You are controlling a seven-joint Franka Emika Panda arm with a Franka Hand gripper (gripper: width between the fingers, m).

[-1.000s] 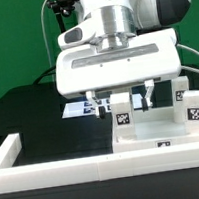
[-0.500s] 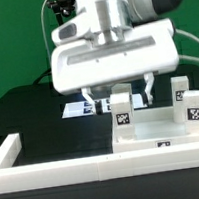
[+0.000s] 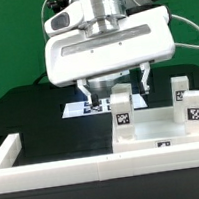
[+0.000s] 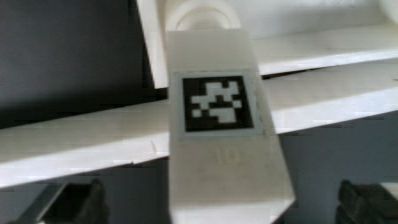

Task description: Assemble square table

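Since a second ago the gripper (image 3: pixel 117 88) has lifted clear and tipped a bit: its wide white body sat lower over the parts back then, and now it rides higher in the upper middle of the exterior view with the fingers hanging above the leg (image 3: pixel 121 109). That leg didn't go with it, it's standing on the square table (image 3: pixel 152 136) slab same as before. Two more legs (image 3: pixel 191 106) on the right side of the slab haven't budged either, and the marker board (image 3: pixel 81 109) behind is where it was.

Fingers are spread apart and holding nothing. In the wrist view the tagged leg (image 4: pixel 222 110) runs straight up the middle of the frame with both fingertips (image 4: pixel 63 200) sitting wide of it on either side, not touching.

My read is the leg got set down or screwed partway and the arm is backing off to re-grip. If it goes back in, I'd keep the leg centred between the fingers like it is now, come straight down, and close squarely on the flat sides so the thing doesn't get knocked crooked. Can't tell from here whether the leg is fully seated.

The slab itself sits in the lower right of the exterior view, up against the white rail (image 3: pixel 56 173) at the front.
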